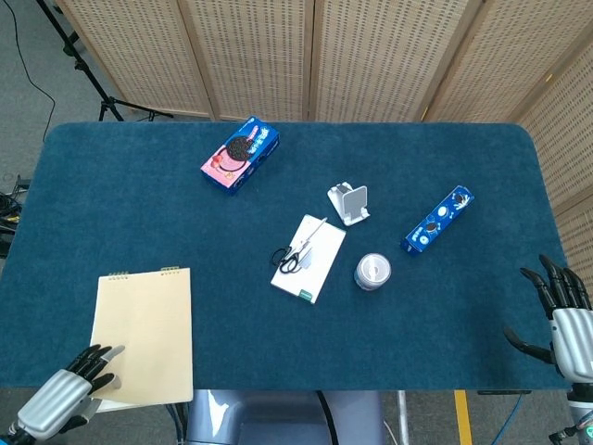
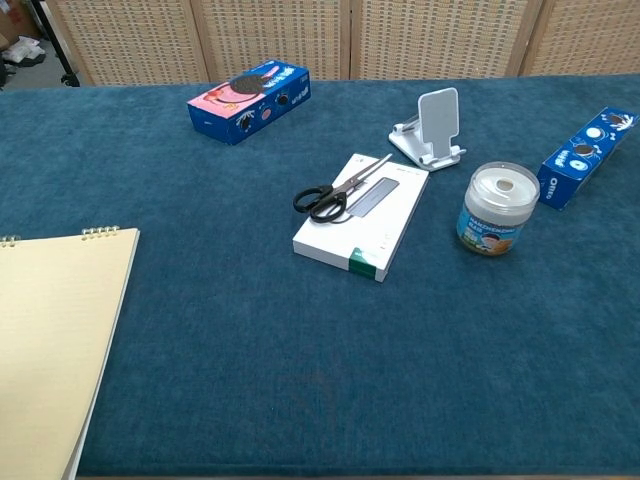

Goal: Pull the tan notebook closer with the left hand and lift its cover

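Left hand (image 1: 67,387) at the worktop's (image 1: 296,204) near left corner, fingertips pinching the tan notebook's (image 1: 144,334) cover at its near left corner. The notebook lies with its cover starting to lift at that corner, long axis running near to far, its near edge overhanging the worktop's near edge. Right hand (image 1: 563,315), fingers spread and empty, is well apart at the right edge.
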Action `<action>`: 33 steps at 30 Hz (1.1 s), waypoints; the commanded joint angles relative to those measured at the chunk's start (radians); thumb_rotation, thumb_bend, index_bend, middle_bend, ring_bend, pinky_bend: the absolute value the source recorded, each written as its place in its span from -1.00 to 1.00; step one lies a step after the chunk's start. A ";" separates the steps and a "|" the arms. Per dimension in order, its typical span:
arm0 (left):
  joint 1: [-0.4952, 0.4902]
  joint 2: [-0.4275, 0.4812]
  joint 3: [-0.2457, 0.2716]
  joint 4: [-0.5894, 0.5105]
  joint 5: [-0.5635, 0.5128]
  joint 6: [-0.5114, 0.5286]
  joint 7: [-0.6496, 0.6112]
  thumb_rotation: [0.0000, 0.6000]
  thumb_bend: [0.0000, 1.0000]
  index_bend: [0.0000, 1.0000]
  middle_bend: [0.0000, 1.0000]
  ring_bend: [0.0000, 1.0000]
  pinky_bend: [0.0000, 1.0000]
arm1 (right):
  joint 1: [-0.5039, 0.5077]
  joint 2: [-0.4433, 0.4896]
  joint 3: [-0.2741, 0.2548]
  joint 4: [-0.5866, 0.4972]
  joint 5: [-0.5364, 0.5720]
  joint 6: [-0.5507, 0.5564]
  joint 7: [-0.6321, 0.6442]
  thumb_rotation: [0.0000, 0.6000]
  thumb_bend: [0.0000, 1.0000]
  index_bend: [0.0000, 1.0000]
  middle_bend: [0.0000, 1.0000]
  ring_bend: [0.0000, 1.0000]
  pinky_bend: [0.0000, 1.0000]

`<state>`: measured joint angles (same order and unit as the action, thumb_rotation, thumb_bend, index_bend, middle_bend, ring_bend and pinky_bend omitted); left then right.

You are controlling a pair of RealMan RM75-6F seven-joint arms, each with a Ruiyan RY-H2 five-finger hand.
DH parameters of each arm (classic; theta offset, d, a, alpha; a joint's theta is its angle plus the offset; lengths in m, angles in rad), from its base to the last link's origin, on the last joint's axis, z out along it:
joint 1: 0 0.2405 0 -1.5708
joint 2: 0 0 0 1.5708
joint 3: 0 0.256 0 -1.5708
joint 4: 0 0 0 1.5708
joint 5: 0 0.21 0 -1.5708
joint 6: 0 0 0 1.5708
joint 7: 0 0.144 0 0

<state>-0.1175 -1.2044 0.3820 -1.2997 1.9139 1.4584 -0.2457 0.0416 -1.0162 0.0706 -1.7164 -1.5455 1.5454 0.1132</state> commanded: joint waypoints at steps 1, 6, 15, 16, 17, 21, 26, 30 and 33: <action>-0.006 0.012 0.013 -0.012 0.018 -0.005 -0.008 1.00 0.29 0.74 -1.00 -1.00 -1.00 | 0.000 0.000 0.000 0.000 0.001 0.000 0.001 1.00 -0.53 -0.74 -1.00 -1.00 -1.00; -0.011 0.022 0.026 -0.022 0.042 -0.003 -0.019 1.00 0.29 0.74 -1.00 -1.00 -1.00 | 0.000 0.001 0.001 0.000 0.001 0.000 0.003 1.00 -0.53 -0.74 -1.00 -1.00 -1.00; -0.057 0.057 0.074 -0.031 0.115 0.021 -0.190 1.00 0.29 0.74 -1.00 -1.00 -1.00 | 0.000 0.001 0.000 0.001 0.001 -0.001 0.002 1.00 -0.53 -0.74 -1.00 -1.00 -1.00; -0.066 0.062 0.077 -0.034 0.120 0.023 -0.217 1.00 0.29 0.74 -1.00 -1.00 -1.00 | 0.001 0.000 0.000 0.001 0.000 -0.002 0.001 1.00 -0.53 -0.74 -1.00 -1.00 -1.00; -0.084 0.070 0.084 -0.041 0.132 0.023 -0.261 1.00 0.29 0.74 -1.00 -1.00 -1.00 | 0.001 -0.001 0.000 0.001 0.000 -0.002 0.000 1.00 -0.53 -0.74 -1.00 -1.00 -1.00; -0.163 0.118 0.085 -0.096 0.156 0.042 -0.419 1.00 0.29 0.75 -1.00 -1.00 -1.00 | 0.001 -0.003 -0.001 0.000 -0.001 -0.003 -0.007 1.00 -0.53 -0.74 -1.00 -1.00 -1.00; -0.217 0.200 -0.013 -0.242 -0.001 0.033 -0.498 1.00 0.29 0.76 -1.00 -1.00 -1.00 | 0.002 0.001 0.005 0.002 0.010 -0.004 0.003 1.00 -0.53 -0.74 -1.00 -1.00 -1.00; -0.259 0.228 -0.067 -0.294 -0.102 -0.017 -0.593 1.00 0.29 0.76 -1.00 -1.00 -1.00 | 0.002 0.001 0.004 0.002 0.007 -0.003 0.004 1.00 -0.53 -0.74 -1.00 -1.00 -1.00; -0.282 0.235 -0.124 -0.320 -0.204 -0.063 -0.629 1.00 0.29 0.76 -1.00 -1.00 -1.00 | 0.001 0.001 0.004 0.002 0.008 -0.003 0.004 1.00 -0.53 -0.74 -1.00 -1.00 -1.00</action>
<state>-0.3529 -1.0013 0.3316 -1.5633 1.8239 1.4508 -0.8093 0.0430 -1.0149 0.0747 -1.7141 -1.5373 1.5425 0.1177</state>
